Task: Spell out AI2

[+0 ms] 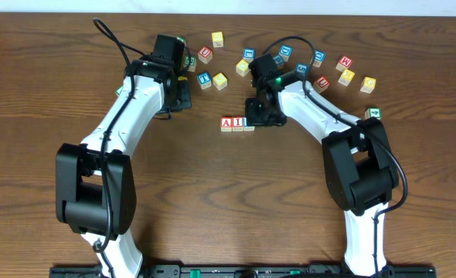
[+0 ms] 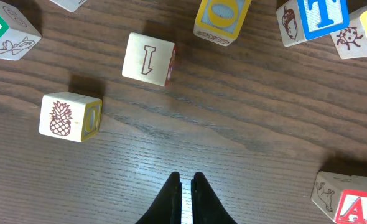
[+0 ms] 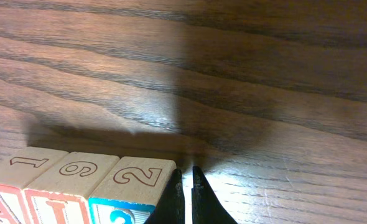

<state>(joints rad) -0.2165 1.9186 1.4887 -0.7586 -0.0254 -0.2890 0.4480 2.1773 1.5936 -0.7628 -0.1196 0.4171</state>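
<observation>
Three wooden blocks stand in a row in the table's middle: the A block (image 1: 226,123), the I block (image 1: 237,123) and the 2 block (image 1: 248,123). The right wrist view shows the row at lower left, with the A block (image 3: 6,202), the I block (image 3: 62,199) and the blue 2 block (image 3: 130,190). My right gripper (image 3: 186,177) is shut and empty, its left finger touching the 2 block's right side. My left gripper (image 2: 186,183) is shut and empty above bare wood, left of the row near the loose blocks.
Several loose letter blocks lie along the far side, among them a yellow one (image 1: 219,80) and a red one (image 1: 205,55). The left wrist view shows a plain I block (image 2: 148,59), a pineapple block (image 2: 69,117) and a red A block (image 2: 351,202).
</observation>
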